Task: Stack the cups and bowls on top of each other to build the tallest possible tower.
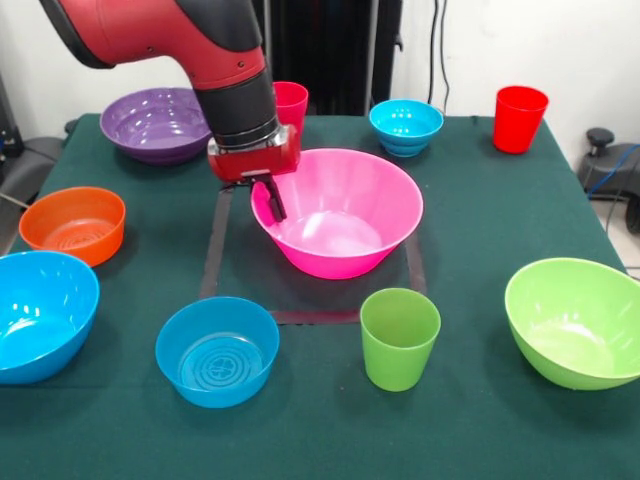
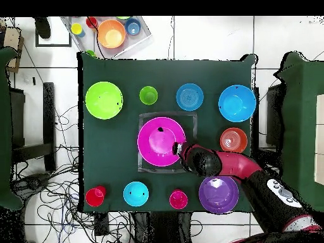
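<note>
The large pink bowl (image 1: 340,210) (image 2: 161,142) stands alone in the table's middle. My gripper (image 1: 272,198) (image 2: 177,150) is at its rim, on the left in the front view. Around it stand the purple bowl (image 1: 155,125), the orange bowl (image 1: 72,225), a big blue bowl (image 1: 40,315), a middle blue bowl (image 1: 217,350), the small ribbed blue bowl (image 1: 405,127) and the lime bowl (image 1: 575,320). The light green cup (image 1: 399,338) and the red cup (image 1: 520,118) stand upright. The pink-red cup (image 1: 292,105) is half hidden behind my arm. Nothing is stacked.
A dark tape square (image 1: 300,317) on the green cloth frames the pink bowl. In the overhead view a clear tray (image 2: 111,35) with small coloured items lies on the floor beyond the table's far edge. Cables lie on the floor around the table.
</note>
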Robot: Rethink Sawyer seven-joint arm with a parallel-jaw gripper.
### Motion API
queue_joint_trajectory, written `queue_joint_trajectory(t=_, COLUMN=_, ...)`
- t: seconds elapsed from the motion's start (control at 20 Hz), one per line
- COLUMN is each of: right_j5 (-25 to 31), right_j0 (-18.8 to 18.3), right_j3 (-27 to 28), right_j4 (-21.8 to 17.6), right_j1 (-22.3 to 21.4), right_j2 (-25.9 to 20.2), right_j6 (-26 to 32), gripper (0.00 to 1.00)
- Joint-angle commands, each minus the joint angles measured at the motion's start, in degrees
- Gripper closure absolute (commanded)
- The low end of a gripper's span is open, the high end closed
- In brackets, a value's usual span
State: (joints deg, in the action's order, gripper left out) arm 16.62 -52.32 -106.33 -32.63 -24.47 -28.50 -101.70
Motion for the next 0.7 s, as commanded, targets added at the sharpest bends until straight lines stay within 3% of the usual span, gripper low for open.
queue_joint_trajectory(t=0.05, right_j5=5.86, right_j0=-0.70, right_j3=6.70, right_j4=-7.08, right_j1=2.30, right_j2=-2.18, right_j6=11.54, gripper=1.00)
queue_joint_trajectory(t=0.5, right_j5=9.67, right_j0=-1.78, right_j3=4.55, right_j4=-6.00, right_j1=-1.72, right_j2=-3.62, right_j6=11.52, gripper=1.00)
queue_joint_trajectory(t=0.7, right_j5=8.97, right_j0=-2.14, right_j3=4.43, right_j4=-6.62, right_j1=-1.12, right_j2=-3.62, right_j6=11.00, gripper=1.00)
